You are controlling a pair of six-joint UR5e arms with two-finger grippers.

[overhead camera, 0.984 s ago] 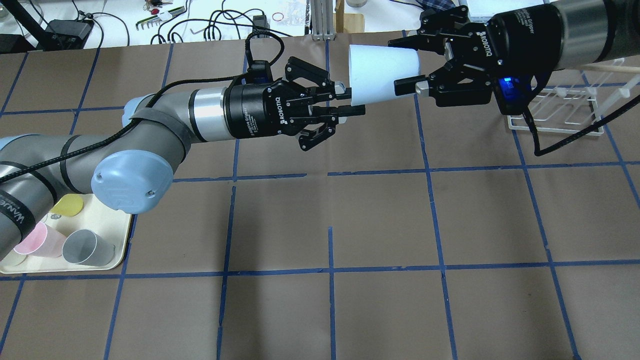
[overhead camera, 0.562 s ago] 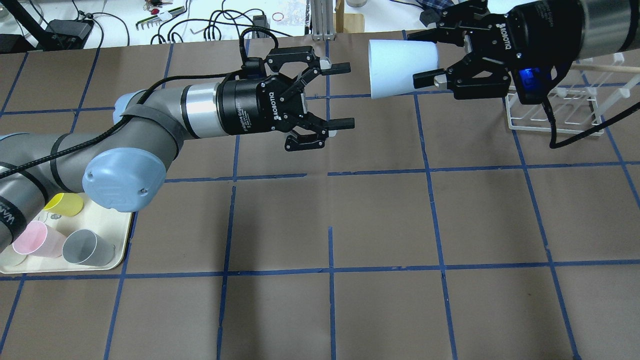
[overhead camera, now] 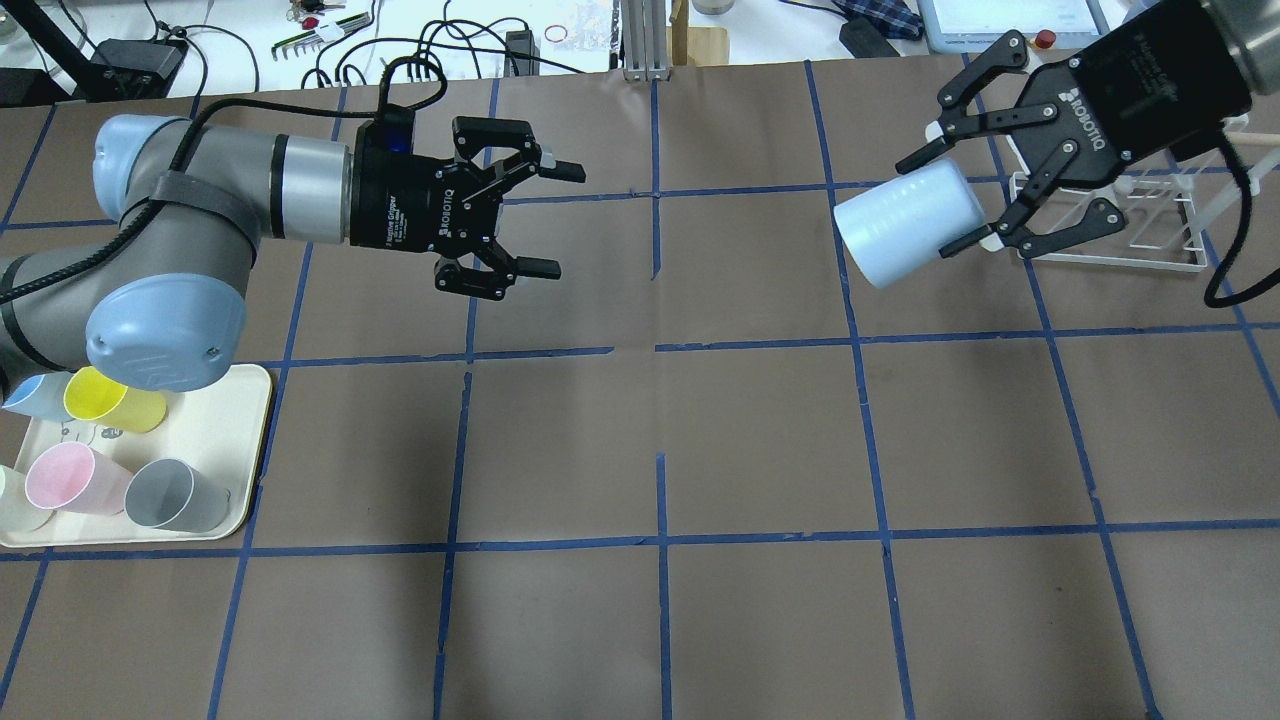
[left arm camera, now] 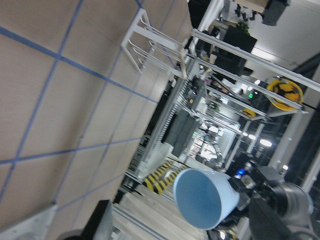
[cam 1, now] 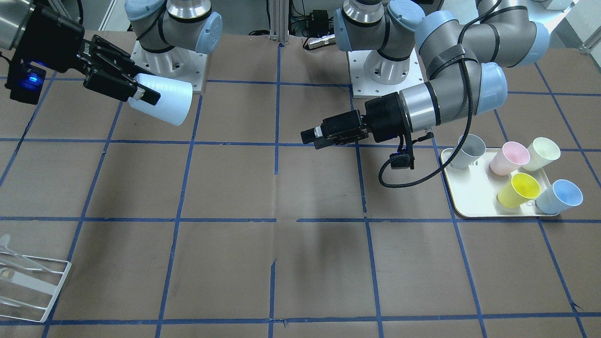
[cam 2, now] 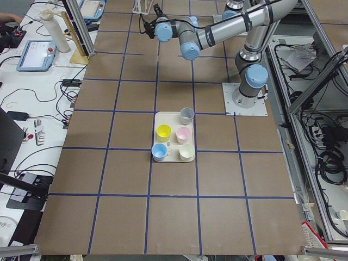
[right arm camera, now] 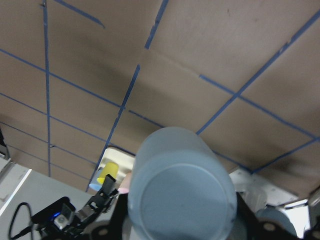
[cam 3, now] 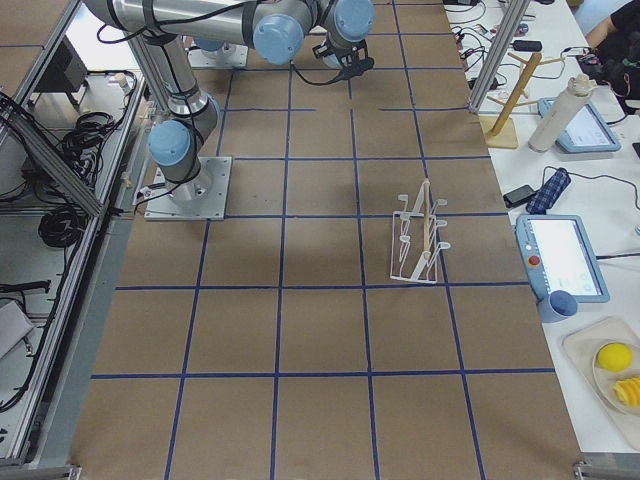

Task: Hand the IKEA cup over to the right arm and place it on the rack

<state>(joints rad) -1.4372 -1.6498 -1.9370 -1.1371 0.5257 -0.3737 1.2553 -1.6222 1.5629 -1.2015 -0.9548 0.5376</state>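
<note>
The pale light-blue IKEA cup point(overhead camera: 905, 235) lies tilted on its side in the air, rim toward the table's middle. My right gripper point(overhead camera: 940, 200) is shut on the cup's narrow end, just left of the white wire rack point(overhead camera: 1110, 225). In the front-facing view the cup point(cam 1: 162, 101) and right gripper point(cam 1: 143, 94) are at the upper left. The rack point(cam 1: 28, 281) is at the lower left. My left gripper point(overhead camera: 558, 220) is open and empty, well left of the cup. The left wrist view shows the cup's open mouth point(left arm camera: 202, 197). The right wrist view shows its base point(right arm camera: 182, 185).
A cream tray point(overhead camera: 225, 450) at the front left holds yellow point(overhead camera: 115, 402), pink point(overhead camera: 75, 478), grey point(overhead camera: 175, 495) and other cups. The left arm's elbow point(overhead camera: 165, 330) hangs over the tray's corner. Cables and tools lie beyond the table's far edge.
My left gripper has let go of the cup's rim, opened and drawn back to the left. My right gripper has carried the cup right and down toward the rack, turning it.
</note>
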